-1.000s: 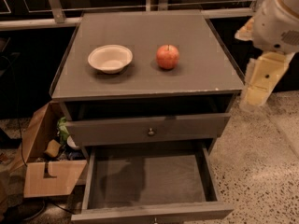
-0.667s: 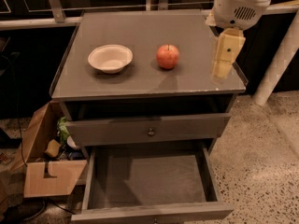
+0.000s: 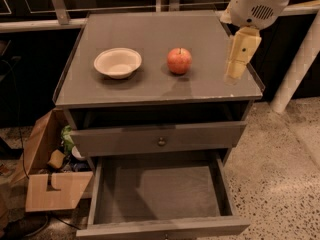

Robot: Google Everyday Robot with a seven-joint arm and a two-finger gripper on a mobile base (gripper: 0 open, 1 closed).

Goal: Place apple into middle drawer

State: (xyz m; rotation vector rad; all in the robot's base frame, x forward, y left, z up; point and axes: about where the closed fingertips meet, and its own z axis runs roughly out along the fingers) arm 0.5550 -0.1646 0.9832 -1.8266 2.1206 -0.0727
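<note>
**Gripper swung in over the worktop; apple not yet touched**

A second earlier the gripper (image 3: 235, 72) hung beyond the cabinet's right side; it had since come in over the right edge of the worktop (image 3: 150, 29), pointing down, and barely shifted in the last stretch; seen side-on as one pale block, whether it was spread or closed could not be told. The apple (image 3: 179, 60) sat upright where it had been, right of the white bowl (image 3: 118, 62) and apart from it, with the gripper to its right and nothing in its hold. The middle drawer (image 3: 160, 191) stood pulled out below, its floor bare; the knobbed drawer (image 3: 159, 140) above it stayed closed. By my reading the approach was under way; grasp, carry and drop all remained.
</note>
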